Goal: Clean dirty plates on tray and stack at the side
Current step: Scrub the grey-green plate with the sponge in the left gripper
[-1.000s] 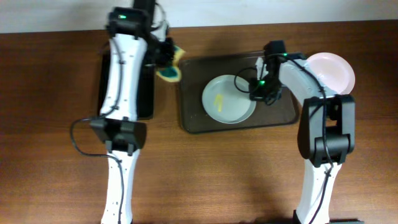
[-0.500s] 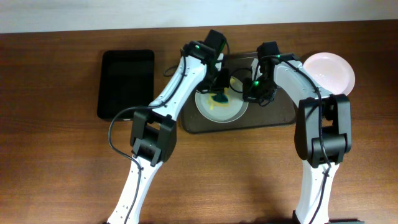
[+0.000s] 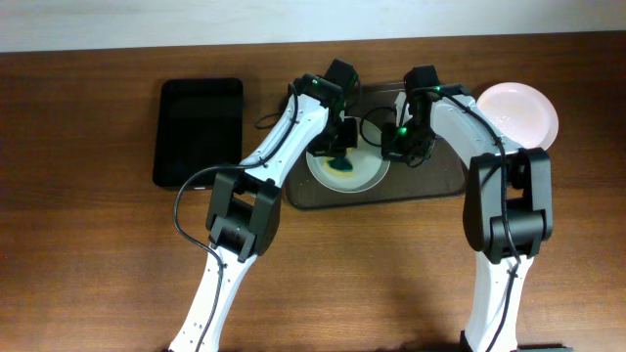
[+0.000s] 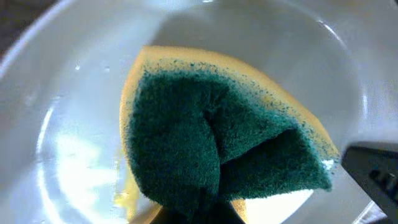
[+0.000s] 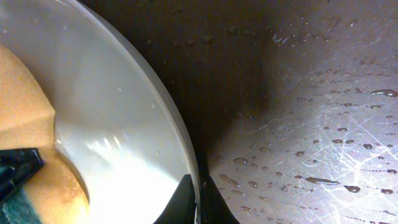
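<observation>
A white plate (image 3: 360, 172) with a yellow smear lies on the brown-grey tray (image 3: 445, 181). My left gripper (image 3: 339, 154) is shut on a green-and-yellow sponge (image 4: 224, 149) pressed onto the plate (image 4: 81, 143). My right gripper (image 3: 389, 147) is shut on the plate's right rim (image 5: 180, 143), one finger on each side; the wet tray (image 5: 311, 124) lies beside it. Another, light pink plate (image 3: 523, 110) sits on the table right of the tray.
A glossy black tray (image 3: 199, 129) lies at the left of the table. Both arms cross over the brown-grey tray's middle. Water drops cover the tray floor.
A second ago my left arm was over the black tray with the sponge. It swung right onto the plate and has since moved slightly down. The right gripper kept its hold.
</observation>
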Tool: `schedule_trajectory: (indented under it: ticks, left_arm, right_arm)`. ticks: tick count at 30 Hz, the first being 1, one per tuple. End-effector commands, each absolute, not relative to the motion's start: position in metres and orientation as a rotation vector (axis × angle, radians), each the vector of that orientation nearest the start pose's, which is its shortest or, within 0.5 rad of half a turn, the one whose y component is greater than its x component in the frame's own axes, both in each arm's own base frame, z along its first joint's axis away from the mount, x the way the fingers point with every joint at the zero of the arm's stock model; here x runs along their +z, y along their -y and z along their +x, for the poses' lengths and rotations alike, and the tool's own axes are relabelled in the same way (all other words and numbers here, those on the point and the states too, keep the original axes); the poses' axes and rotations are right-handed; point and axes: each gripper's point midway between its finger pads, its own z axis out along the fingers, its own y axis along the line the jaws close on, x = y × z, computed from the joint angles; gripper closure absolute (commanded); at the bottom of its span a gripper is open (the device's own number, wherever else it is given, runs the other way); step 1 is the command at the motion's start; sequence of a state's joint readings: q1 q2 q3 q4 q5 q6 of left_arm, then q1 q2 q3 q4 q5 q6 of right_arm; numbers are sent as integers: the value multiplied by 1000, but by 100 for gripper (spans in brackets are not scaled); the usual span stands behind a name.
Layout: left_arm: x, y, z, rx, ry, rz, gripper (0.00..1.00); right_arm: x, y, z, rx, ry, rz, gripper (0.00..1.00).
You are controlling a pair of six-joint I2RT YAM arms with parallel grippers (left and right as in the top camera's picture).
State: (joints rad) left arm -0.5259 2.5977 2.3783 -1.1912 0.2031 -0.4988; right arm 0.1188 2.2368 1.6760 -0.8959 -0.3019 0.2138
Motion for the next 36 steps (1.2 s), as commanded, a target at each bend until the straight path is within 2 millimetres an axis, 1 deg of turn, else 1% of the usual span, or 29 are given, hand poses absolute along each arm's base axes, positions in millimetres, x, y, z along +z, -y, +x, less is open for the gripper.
schedule_trajectory:
  ticks: [1,2,3,4,5,6,7,8,9,10,12,15,17,18,19,21,23,24,25,27,29,30,33,36]
  left_arm:
    - [3,291,444,-275,-3084,12,100]
    - [-1,291,444,-268,-3083,17,100]
    - [-6,287,444,-214,-3077,18,100]
    - [-9,276,446,-116,-3059,15,100]
    - [-12,257,450,45,-3029,9,100]
    - [-10,236,455,220,-2981,5,100]
    - [-4,215,462,385,-2919,0,100]
    - [6,199,469,504,-2855,-7,100]
    - [13,189,474,562,-2819,-15,100]
    - [26,181,481,608,-2772,-31,100]
    - [45,177,490,602,-2723,-59,100]
    - [74,182,502,506,-2680,-100,100]
    - [85,196,504,377,-2693,-110,100]
    - [85,204,504,312,-2713,-100,100]
    - [83,216,502,218,-2747,-75,100]
    - [78,234,496,63,-2808,-59,100]
    - [74,257,486,-127,-2874,-32,100]
    - [74,274,479,-269,-2907,-11,100]
    - [74,285,475,-360,-2923,5,100]
    - [75,302,471,-478,-2930,33,100]
    - [71,308,471,-495,-2927,45,100]
    - [65,310,471,-495,-2928,47,100]
    - [36,306,471,-472,-2983,-53,100]
    - [12,298,473,-439,-3019,-80,100]
  right_arm:
    - [-23,-106,424,443,-3120,129,96]
    - [-23,-106,424,443,-3121,130,96]
    - [-23,-106,424,442,-3122,129,96]
    - [-23,-106,423,439,-3124,130,96]
    - [-23,-106,423,439,-3125,118,96]
    - [-23,-106,422,438,-3126,119,96]
    - [-23,-106,422,438,-3126,118,96]
    - [-23,-106,423,438,-3124,118,96]
    - [-23,-106,423,439,-3124,118,96]
    - [-23,-106,423,439,-3124,118,96]
    - [-23,-106,423,439,-3124,118,96]
    - [-23,-106,423,439,-3125,118,96]
    - [-23,-106,423,438,-3125,119,96]
    - [-23,-106,423,438,-3125,119,96]
    - [-23,-106,423,438,-3125,119,96]
    - [-23,-106,422,438,-3126,119,96]
    - [-23,-106,422,438,-3127,119,96]
    - [-23,-106,423,439,-3125,119,96]
    - [-23,-106,423,439,-3124,119,96]
    - [-23,-106,423,440,-3123,119,96]
    - [-23,-106,423,439,-3124,119,96]
    - [-23,-106,423,440,-3124,119,96]
    - [-23,-106,422,439,-3126,119,96]
    - [-23,-106,422,439,-3126,119,96]
